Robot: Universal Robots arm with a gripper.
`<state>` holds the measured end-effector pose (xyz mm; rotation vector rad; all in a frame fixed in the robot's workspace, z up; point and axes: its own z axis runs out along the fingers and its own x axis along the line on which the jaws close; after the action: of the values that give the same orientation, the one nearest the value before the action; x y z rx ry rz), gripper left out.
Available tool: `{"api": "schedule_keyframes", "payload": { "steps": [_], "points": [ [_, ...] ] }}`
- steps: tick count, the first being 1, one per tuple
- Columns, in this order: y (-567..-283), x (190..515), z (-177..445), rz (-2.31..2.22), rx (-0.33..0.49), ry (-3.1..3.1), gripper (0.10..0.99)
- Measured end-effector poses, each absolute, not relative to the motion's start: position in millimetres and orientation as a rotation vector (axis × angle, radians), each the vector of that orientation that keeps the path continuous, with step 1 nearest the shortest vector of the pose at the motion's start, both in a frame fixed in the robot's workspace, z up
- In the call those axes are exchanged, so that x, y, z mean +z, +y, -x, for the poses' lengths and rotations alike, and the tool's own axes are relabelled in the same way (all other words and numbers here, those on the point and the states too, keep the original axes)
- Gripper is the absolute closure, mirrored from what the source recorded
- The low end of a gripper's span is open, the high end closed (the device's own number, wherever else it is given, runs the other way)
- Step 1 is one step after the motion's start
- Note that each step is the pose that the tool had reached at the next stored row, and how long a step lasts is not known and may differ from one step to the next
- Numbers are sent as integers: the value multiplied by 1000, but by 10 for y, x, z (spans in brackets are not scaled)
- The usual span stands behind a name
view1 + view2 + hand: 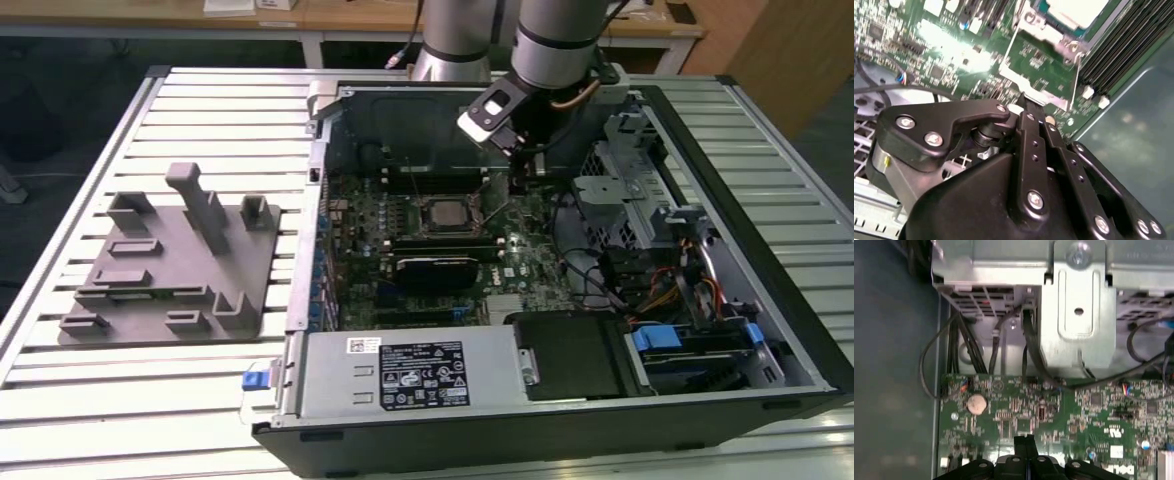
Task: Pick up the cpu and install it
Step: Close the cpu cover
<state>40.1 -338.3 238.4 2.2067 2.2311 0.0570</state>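
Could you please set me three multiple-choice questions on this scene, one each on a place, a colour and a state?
1. Where does the cpu lie?
A. seated on the motherboard
B. on the table outside the case
C. on top of the power supply

2. What colour is the motherboard?
A. red
B. green
C. white

3. How is the gripper?
A. wide open
B. shut, with nothing in it
C. shut on a cable

Answers:
1 A, in the exterior view its pale square top sits in the middle of the board.
2 B, the board shows green in all three views.
3 B, in the first wrist view the two fingers meet with nothing between them.
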Motion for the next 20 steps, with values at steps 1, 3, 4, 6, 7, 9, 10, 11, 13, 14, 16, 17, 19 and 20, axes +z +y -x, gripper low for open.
{"api": "schedule_keyframes", "payload": {
  "steps": [1,3,4,6,7,9,10,11,13,14,16,17,19,20],
  "points": [
    [-3383,2385,-371,-2207,57,2231,980],
    [-3383,2385,-310,-2208,58,2231,980],
    [-3383,2385,-280,-2208,58,2231,980],
    [-3383,2385,-214,-2210,59,2230,980],
    [-3383,2385,-179,-2210,60,2230,980],
    [-3383,2384,-107,-2213,62,2229,980],
    [-3383,2384,-72,-2214,63,2228,980],
    [-3382,2384,-41,-2216,63,2227,980],
    [-3383,2384,10,-2217,63,2226,980],
    [-3383,2384,25,-2217,63,2225,980],
    [-3383,2383,38,-2218,63,2225,980],
    [-3383,2383,38,-2218,63,2225,980],
    [-3383,2383,38,-2218,63,2225,980],
    [-3383,2383,38,-2218,63,2225,980]
  ]
}}
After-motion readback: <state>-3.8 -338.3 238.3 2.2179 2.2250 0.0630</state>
